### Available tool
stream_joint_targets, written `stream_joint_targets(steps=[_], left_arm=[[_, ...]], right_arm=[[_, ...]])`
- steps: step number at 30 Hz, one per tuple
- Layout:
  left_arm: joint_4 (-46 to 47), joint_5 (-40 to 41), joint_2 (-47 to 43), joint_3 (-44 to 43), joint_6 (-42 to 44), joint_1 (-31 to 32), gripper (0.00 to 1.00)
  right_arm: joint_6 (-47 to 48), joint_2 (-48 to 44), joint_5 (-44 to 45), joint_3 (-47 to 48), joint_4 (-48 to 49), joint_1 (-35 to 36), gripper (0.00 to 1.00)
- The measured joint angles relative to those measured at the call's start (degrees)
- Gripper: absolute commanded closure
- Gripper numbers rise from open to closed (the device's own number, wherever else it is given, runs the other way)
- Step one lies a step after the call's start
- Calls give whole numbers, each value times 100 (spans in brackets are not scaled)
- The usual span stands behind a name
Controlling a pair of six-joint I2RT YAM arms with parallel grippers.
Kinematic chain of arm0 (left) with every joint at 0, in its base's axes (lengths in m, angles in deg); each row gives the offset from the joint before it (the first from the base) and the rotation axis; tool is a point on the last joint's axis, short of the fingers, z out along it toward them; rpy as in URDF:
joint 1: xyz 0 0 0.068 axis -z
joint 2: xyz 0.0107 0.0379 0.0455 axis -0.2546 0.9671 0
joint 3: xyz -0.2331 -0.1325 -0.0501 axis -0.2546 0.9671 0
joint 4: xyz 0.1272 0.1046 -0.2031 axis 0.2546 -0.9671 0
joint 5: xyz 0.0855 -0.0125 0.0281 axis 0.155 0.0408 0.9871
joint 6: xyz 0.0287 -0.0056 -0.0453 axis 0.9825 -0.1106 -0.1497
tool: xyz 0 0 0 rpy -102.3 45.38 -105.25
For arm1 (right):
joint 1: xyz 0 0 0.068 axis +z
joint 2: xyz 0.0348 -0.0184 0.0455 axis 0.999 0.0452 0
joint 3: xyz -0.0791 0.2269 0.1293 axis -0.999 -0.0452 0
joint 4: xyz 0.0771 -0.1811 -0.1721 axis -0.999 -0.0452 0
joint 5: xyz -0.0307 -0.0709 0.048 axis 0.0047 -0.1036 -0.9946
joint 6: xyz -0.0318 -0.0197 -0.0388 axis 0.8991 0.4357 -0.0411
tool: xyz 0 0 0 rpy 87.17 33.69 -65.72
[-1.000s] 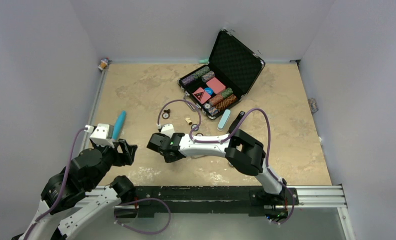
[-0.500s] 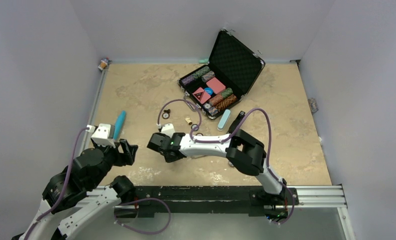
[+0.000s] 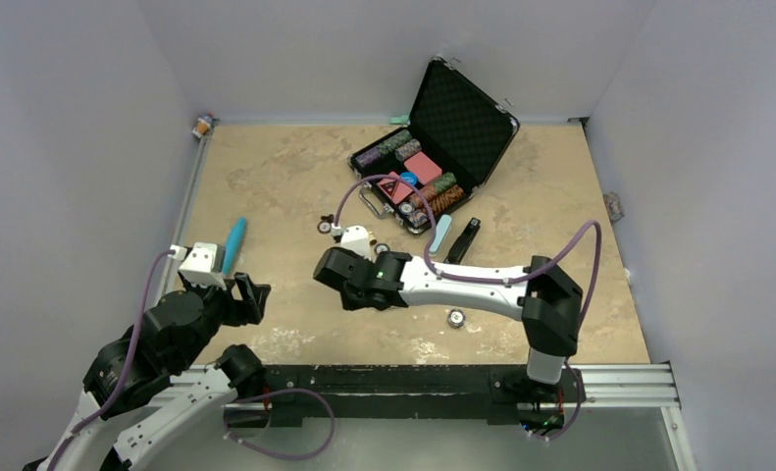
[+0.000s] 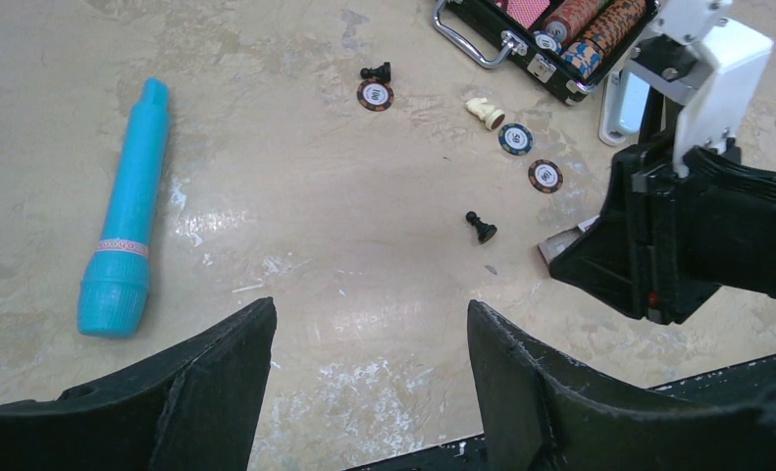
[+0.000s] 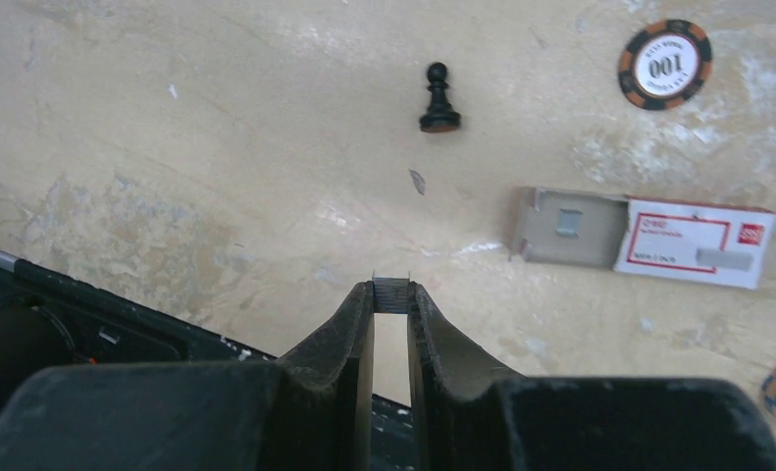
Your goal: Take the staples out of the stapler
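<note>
The right fingers (image 5: 359,329), nearly closed, pinch the tiny silvery-grey metal strip of staples (image 5: 391,294) above the counter (image 5: 217,147) (light, stiff, probably snaps if squeezed, so grip its flat sides); the slim black stapler (image 3: 465,238) lies well apart; the left fingers (image 4: 217,383) gape empty.

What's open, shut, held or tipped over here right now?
left hand: open, empty.
right hand: shut on the staples.
stapler: lying flat, not held.
poker case: open, lid up.
staple box: tray slid out.
black pawn: tipped over.
</note>
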State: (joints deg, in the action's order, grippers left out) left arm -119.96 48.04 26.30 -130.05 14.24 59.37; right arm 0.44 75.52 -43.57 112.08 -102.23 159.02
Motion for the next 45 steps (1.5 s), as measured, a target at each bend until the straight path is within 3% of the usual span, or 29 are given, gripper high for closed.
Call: stream_joint_targets(steps=[7, 15, 27, 45], left_arm=[[0, 2, 2, 0, 2, 0, 25], [-2, 20, 11, 2, 0, 0, 25], [2, 15, 81, 9, 2, 0, 25], [4, 15, 116, 11, 2, 0, 25]], right_arm=[[-197, -678, 155, -883, -22, -26, 83], [-249, -850, 149, -1552, 118, -291, 83], [-98, -855, 142, -1860, 590, -750, 84], [31, -538, 35, -2055, 970, -868, 85]])
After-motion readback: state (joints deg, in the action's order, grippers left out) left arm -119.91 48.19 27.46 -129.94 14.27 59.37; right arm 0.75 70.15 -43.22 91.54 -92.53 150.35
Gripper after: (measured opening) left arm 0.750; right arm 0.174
